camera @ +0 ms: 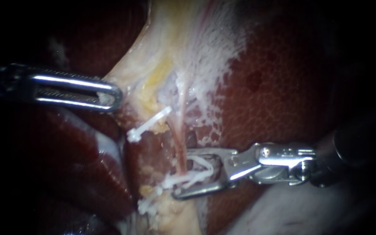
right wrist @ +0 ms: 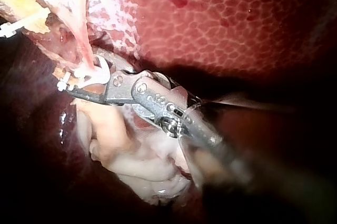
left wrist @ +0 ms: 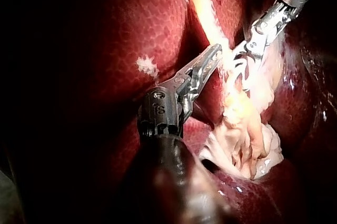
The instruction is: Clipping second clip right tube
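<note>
Reaching in from the right of the endoscope view, the right instrument [camera: 182, 173] was seen low in the scene, its hand spread wide into two metal jaws. An open white clip [camera: 199, 170] was carried between those jaws and was touched by both of them. The hand and its clip were set around a thin pink tube [camera: 180, 143], which ran down from the pale yellowish tissue [camera: 166, 48] above and passed between the jaws. Higher up, just left of the tube, another white clip [camera: 149, 123] was laid slantwise across the tissue, apart from the right instrument.

The left instrument [camera: 112, 96] was seen at the left, its long slotted hand pressed together and pinching the edge of the pale yellowish tissue. Dark red, finely mottled liver [camera: 283, 87] was spread to the right of the tube.

In the right wrist view, the right instrument [right wrist: 81, 76] was shown straddling the tube [right wrist: 84, 50], with lumpy pale tissue under its shaft. In the left wrist view, the left instrument [left wrist: 217, 51] was shown pinching the pale band, with the right instrument [left wrist: 239, 66] just beside it.
</note>
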Action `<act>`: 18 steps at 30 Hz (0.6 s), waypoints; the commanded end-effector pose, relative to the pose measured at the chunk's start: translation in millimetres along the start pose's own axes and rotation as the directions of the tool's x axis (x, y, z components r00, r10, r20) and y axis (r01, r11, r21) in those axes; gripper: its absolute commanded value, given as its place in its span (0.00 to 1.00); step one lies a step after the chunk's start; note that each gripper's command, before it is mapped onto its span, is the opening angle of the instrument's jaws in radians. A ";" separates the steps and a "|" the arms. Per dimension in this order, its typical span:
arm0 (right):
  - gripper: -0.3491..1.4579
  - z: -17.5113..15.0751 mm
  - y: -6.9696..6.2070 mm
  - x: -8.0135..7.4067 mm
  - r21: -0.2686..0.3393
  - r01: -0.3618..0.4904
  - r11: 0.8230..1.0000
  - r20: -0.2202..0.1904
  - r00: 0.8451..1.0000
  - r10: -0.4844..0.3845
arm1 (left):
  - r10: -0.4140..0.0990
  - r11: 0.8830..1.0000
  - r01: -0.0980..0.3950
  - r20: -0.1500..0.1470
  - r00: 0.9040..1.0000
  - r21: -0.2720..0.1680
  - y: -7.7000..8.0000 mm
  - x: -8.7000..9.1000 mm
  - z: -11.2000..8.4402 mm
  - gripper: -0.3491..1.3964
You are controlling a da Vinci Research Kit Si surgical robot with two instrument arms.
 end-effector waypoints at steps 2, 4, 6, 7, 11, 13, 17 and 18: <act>0.52 0.2 -0.1 0.2 0.001 0.001 1.000 0.000 1.000 -0.001 | 0.000 1.000 0.000 0.001 1.000 -0.004 0.4 0.2 0.1 0.08; 0.52 0.4 -0.3 0.3 0.004 0.001 1.000 0.001 1.000 -0.001 | 0.000 1.000 0.000 0.001 1.000 -0.004 0.6 0.2 0.1 0.08; 0.52 0.4 -0.4 0.3 0.005 -0.004 1.000 0.001 1.000 0.004 | 0.000 1.000 0.000 0.002 1.000 -0.006 0.8 0.2 0.1 0.08; 0.52 0.5 -0.4 0.3 0.006 -0.004 1.000 0.001 1.000 0.004 | 0.000 1.000 0.000 0.002 1.000 -0.006 0.9 0.2 0.1 0.08; 0.52 0.4 -0.5 0.4 0.007 -0.010 1.000 0.001 1.000 0.010 | 0.000 1.000 0.000 0.003 1.000 -0.008 1.2 0.3 0.0 0.08; 0.51 0.3 -0.5 0.4 0.007 -0.010 1.000 0.001 1.000 0.010 | 0.000 1.000 0.000 0.003 1.000 -0.008 1.3 0.3 0.0 0.08; 0.50 -0.1 -0.5 0.3 0.009 -0.028 1.000 0.001 1.000 0.028 | 0.000 1.000 0.000 0.004 1.000 -0.011 1.5 0.3 -0.1 0.08; 0.50 -0.2 -0.6 0.2 0.010 -0.033 0.999 0.001 0.999 0.033 | 0.000 1.000 0.000 0.004 1.000 -0.011 1.6 0.3 -0.1 0.08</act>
